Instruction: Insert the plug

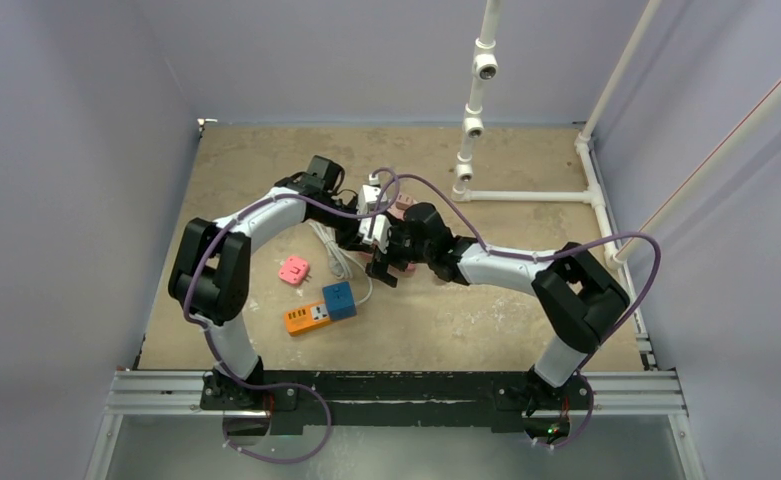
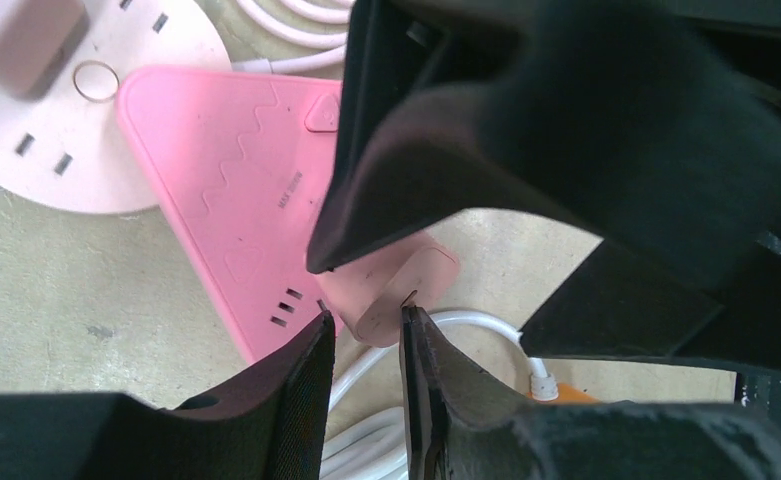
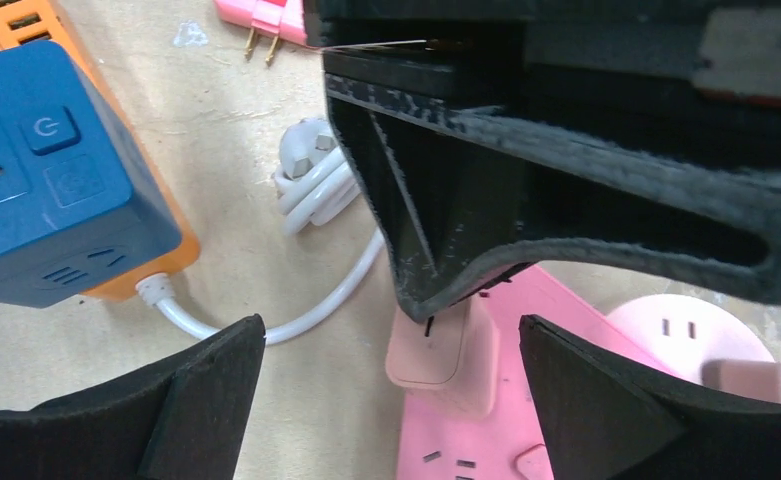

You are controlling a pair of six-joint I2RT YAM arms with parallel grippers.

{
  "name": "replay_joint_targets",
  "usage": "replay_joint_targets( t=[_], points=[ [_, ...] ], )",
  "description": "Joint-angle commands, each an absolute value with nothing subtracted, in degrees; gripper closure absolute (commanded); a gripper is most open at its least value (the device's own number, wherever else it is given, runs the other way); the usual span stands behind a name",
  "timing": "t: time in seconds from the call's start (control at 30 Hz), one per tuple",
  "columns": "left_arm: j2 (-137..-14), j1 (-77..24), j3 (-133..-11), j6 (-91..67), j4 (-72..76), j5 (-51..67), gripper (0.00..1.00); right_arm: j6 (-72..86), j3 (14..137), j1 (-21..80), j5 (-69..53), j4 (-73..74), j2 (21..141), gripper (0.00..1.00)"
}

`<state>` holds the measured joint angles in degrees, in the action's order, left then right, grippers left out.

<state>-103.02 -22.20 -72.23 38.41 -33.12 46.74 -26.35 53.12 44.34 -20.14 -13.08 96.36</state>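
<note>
Counter (image 1: 486, 320): sandy and scuffed; both arms meet over its middle.
Right end effector (image 3: 391, 335): spread wide and holding nothing, its fingers straddling the plug (image 3: 441, 350).
Left end effector (image 2: 366, 318): narrow gap, with the tips at the plug's near end; I cannot tell whether they clamp it.
Triangular pink strip (image 2: 226, 190): flat on the counter, with the plug at its edge, partly overhanging.
Round pale strip (image 2: 76, 130): touching the triangular one.
Blue cube socket (image 3: 46, 180): resting on the orange strip (image 1: 306, 318), well apart from the plug.
White cable (image 3: 316, 190): coiled between the cube and the plug.
Obstruction: each end effector's body blocks much of the other's wrist view.
</note>
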Motion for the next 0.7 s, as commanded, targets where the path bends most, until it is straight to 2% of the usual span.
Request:
replay_joint_targets(
  t=[0.0, 0.3, 0.53, 0.67],
  points=[
    [-103.8, -22.4, -72.5, 40.2, -33.1, 45.4, 0.71, -25.6, 53.9, 44.8, -20.8, -12.6, 96.3, 0.01],
    [-104.3, -22.4, -74.0, 39.0, -32.5, 45.8, 0.72, -17.4, 52.8, 44.8, -6.7, -18.4, 92.9, 0.01],
    [-104.2, -22.4, -75.8, 37.7, -32.7, 46.5, 0.72, -14.9, 50.3, 44.7, -1.6, -23.4, 84.6, 0.01],
    [-104.4, -22.4, -76.1, 37.5, -32.6, 46.6, 0.72, -8.4, 48.5, 42.9, -0.2, -27.7, 79.6, 0.01]
  ],
)
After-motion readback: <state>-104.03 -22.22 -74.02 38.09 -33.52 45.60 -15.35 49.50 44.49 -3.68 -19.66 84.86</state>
